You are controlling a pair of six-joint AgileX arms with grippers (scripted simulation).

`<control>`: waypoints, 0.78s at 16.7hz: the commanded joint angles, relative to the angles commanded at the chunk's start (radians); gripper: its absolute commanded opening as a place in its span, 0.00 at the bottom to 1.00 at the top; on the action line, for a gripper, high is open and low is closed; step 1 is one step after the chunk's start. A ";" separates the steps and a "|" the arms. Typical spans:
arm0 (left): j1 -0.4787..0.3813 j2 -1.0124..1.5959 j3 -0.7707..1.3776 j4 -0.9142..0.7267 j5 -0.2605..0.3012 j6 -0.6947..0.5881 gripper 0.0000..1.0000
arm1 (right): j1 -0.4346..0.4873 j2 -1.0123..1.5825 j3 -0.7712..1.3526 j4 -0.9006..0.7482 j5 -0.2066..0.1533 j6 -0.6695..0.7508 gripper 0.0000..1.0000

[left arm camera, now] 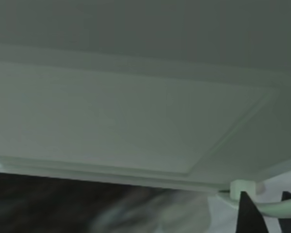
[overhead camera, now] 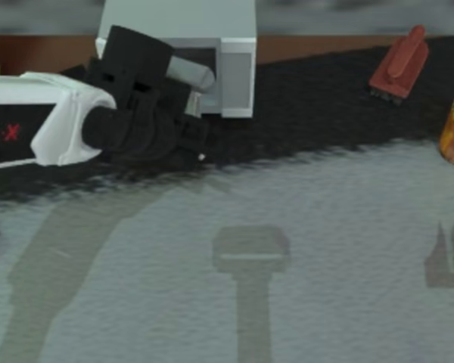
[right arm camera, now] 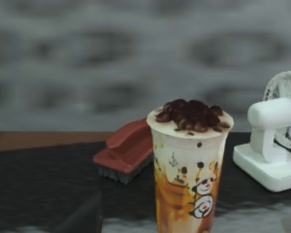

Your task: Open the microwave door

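Microwave [overhead camera: 212, 34] sits at back of surface [overhead camera: 325, 249], left of centre. Left hand [left arm camera: 264, 211] is at the microwave door [left arm camera: 111, 121], fingers [left arm camera: 250, 216] straddling the white handle [left arm camera: 245, 189], not visibly clamped. Door partly swung out. Right hand out of frame; red brush [overhead camera: 399, 64] and drink cup [right arm camera: 189, 170] at right.
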State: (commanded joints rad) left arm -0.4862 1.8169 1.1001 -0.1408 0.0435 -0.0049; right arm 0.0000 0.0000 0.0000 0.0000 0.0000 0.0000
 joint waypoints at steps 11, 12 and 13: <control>0.030 -0.024 -0.030 0.003 0.038 0.060 0.00 | 0.000 0.000 0.000 0.000 0.000 0.000 1.00; 0.030 -0.024 -0.030 0.003 0.038 0.060 0.00 | 0.000 0.000 0.000 0.000 0.000 0.000 1.00; 0.030 -0.024 -0.030 0.003 0.038 0.060 0.00 | 0.000 0.000 0.000 0.000 0.000 0.000 1.00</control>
State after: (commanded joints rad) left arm -0.4561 1.7932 1.0700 -0.1379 0.0815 0.0552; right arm 0.0000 0.0000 0.0000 0.0000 0.0000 0.0000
